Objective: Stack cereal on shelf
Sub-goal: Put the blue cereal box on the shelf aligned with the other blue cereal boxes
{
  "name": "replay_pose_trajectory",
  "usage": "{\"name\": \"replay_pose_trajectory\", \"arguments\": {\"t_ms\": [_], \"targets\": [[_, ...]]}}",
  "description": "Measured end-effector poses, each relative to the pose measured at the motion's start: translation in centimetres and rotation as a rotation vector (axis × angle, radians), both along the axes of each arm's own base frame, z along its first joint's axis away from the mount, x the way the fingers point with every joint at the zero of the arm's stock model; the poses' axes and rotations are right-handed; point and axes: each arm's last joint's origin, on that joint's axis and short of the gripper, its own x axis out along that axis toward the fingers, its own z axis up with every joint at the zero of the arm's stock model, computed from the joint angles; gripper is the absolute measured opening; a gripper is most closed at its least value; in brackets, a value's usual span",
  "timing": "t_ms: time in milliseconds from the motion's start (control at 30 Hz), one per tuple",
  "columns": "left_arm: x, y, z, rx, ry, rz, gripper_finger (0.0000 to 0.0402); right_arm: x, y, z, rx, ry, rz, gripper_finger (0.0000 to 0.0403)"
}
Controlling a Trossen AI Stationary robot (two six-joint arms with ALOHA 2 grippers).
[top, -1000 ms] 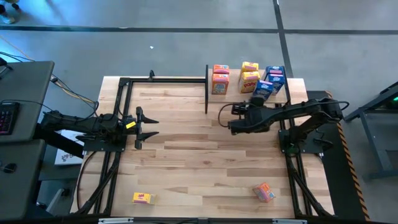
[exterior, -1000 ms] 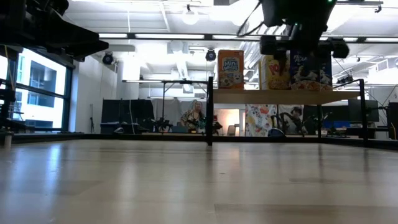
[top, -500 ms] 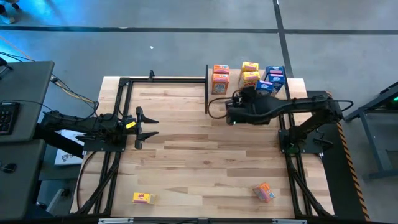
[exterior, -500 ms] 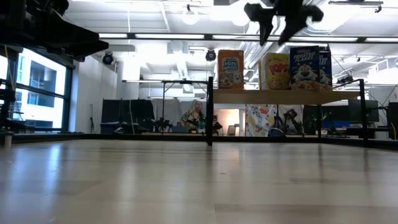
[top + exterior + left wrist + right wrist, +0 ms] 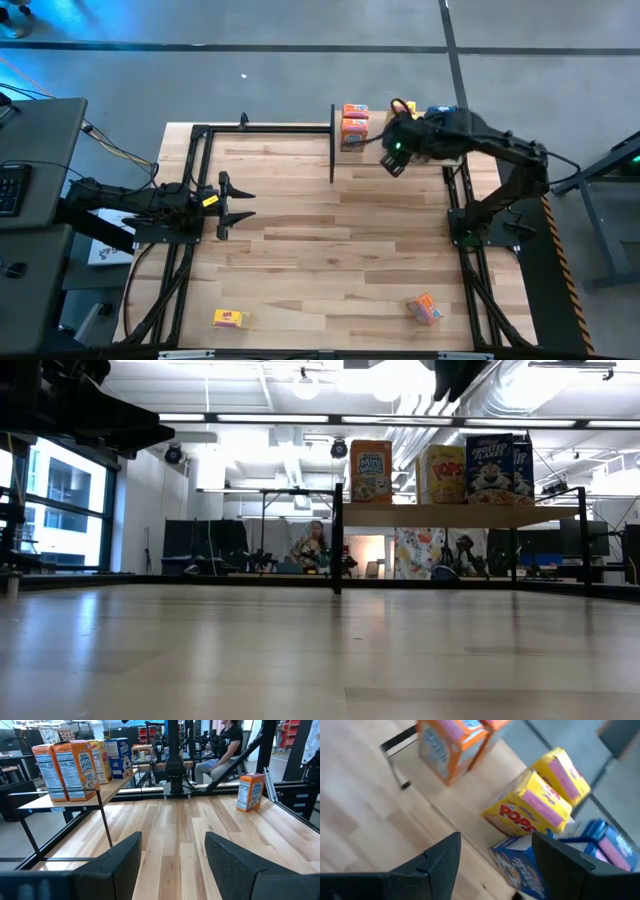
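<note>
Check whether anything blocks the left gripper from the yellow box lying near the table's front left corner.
Nothing visible does. The left gripper hangs with open jaws over bare planks at the table's left side; only open tabletop lies between it and the yellow box. The orange box lies far off, front right.

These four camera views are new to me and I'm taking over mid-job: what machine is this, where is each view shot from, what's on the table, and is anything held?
It is a robot with two dark arms at a slatted wooden table. The high view looks straight down; the low view looks level across the tabletop; each wrist view looks past that arm's own fingers. The left gripper waits open at the table's left side. The right gripper hovers open and empty by the raised light-wood shelf, where orange, yellow and blue small cardboard cereal boxes stand. One yellow box and one orange box lie on the tabletop's near edge.
</note>
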Motion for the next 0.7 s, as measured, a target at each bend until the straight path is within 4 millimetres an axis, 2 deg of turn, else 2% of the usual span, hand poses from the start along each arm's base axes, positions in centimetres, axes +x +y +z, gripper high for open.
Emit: {"name": "replay_pose_trajectory", "arguments": {"t_ms": [233, 433, 700], "targets": [[0.0, 0.0, 0.0, 0.000, 0.000, 0.000, 0.0207, -1.1, -2.6, 1.1, 0.135, 0.034, 0.190, 0.0238], [0.0, 0.0, 0.0, 0.000, 0.000, 0.000, 0.0207, -1.9, -4.9, 1.0, 0.201, 0.027, 0.189, 0.0238], [0.0, 0.0, 0.0, 0.000, 0.000, 0.000, 0.0207, -2.8, -6.6, 1.0, 0.183, 0.075, 0.233, 0.0243]]}}
